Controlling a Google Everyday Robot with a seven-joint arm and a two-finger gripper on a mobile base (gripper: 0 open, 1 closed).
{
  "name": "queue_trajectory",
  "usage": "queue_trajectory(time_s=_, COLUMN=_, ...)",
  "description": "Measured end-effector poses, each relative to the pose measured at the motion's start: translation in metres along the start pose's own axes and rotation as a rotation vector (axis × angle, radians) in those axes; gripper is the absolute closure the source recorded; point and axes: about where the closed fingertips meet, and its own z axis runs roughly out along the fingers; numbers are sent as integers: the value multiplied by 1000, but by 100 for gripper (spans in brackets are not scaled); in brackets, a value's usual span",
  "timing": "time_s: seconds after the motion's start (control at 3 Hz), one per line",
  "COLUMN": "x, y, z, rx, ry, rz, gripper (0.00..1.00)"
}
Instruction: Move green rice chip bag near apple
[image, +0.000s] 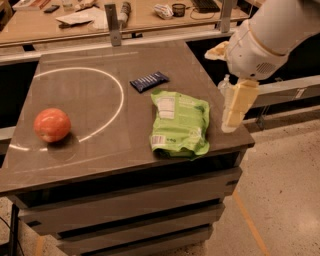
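The green rice chip bag (180, 123) lies flat on the dark table (100, 145), near its right front corner, label panel and barcode facing up. The apple (51, 124) sits at the left side of the table, by a white arc of reflected light. My gripper (236, 106) hangs at the table's right edge, just right of the bag and a little above the tabletop, holding nothing. The white arm (272, 35) reaches in from the upper right.
A small dark-blue wrapped bar (149, 81) lies behind the bag. A workbench (75, 25) with clutter runs along the back. A metal post (113, 22) stands at the table's far edge. Open floor (285, 190) lies to the right.
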Motion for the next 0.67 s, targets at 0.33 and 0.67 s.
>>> queue_trajectory(time_s=0.33, x=-27, y=-12, z=45, rx=-15, ry=-75, rz=-139, gripper=0)
queue_trajectory(time_s=0.67, x=-49, y=-13, z=80, rx=-25, ry=-95, rz=-275, gripper=0)
